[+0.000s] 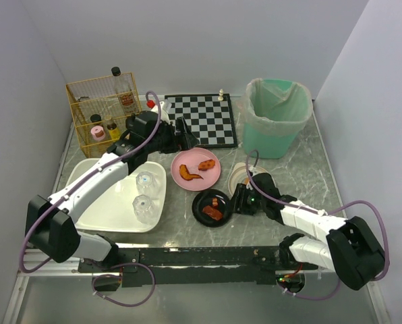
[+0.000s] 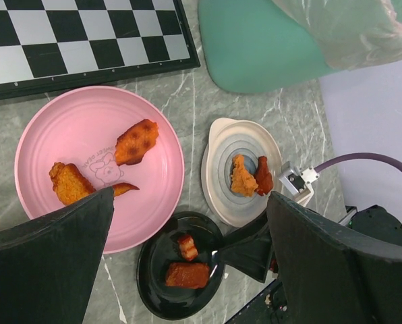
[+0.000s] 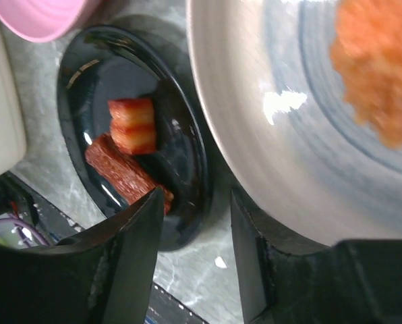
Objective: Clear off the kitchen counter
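Observation:
The kitchen counter (image 1: 302,175) carries three plates with food scraps. A small black plate (image 1: 202,214) with reddish pieces lies near the front. My right gripper (image 1: 236,201) is low at its right rim. In the right wrist view this gripper (image 3: 197,202) is open. One finger hangs over the black plate (image 3: 86,94) and the other stands beside a white-grey plate (image 3: 268,135). The black rim lies between them. My left gripper (image 1: 187,135) hovers wide open and empty above a pink plate (image 1: 195,183). The left wrist view looks down on the pink plate (image 2: 73,135).
A green lined bin (image 1: 276,115) stands at the back right, beside a chessboard (image 1: 202,118) with one chess piece (image 1: 220,94). A white tub (image 1: 86,169) holding two clear glasses sits at the left. Behind it stands a yellow wire basket (image 1: 100,108) with bottles.

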Tool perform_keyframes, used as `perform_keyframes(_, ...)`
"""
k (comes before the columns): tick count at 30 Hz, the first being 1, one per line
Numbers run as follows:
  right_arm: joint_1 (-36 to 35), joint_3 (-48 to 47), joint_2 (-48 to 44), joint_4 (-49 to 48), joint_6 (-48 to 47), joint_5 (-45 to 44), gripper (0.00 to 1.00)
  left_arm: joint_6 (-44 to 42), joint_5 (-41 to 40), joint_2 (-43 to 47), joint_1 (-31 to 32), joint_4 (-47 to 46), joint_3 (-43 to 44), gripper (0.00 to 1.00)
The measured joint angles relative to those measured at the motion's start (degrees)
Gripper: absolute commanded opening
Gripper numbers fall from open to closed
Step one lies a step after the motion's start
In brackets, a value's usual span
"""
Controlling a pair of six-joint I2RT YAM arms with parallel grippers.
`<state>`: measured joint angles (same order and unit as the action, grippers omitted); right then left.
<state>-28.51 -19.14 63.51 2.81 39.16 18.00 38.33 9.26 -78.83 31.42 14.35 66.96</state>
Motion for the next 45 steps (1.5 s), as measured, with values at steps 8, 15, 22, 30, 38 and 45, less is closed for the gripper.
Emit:
perform_keyframes(8,-0.1,2.0,3.8,-8.4,0.4,1.0,0.26,0.0,0.1,-0.7,0.0,0.0,0.0,0.99)
perform_keyframes(15,-0.2,2.2,8.1,-14.4,1.1,1.7,0.10,-0.2,0.2,-1.0,0.0,0.1,0.0,0.99)
perform_keyframes(22,-0.4,2.2,9.4,-16.4,1.5,2.6,0.00,-0.4,0.2,-1.0,0.0,0.1,0.0,0.99)
perform_keyframes(30,-0.6,-4.2,2.4,0.2,-0.1,-1.4,0.00,-0.4,0.4,-1.0,0.0,0.7,0.7,0.99)
perform_keyframes(38,-0.2,-20.0,2.1,15.8,-2.2,-1.8,0.00,-1.4,0.4,-0.3,0.0,1.9,4.3,0.99)
perform_keyframes(45,4.0,-31.1,2.5,18.8,-2.0,1.7,0.00,-1.9,0.2,2.4,0.0,3.7,4.6,0.99)
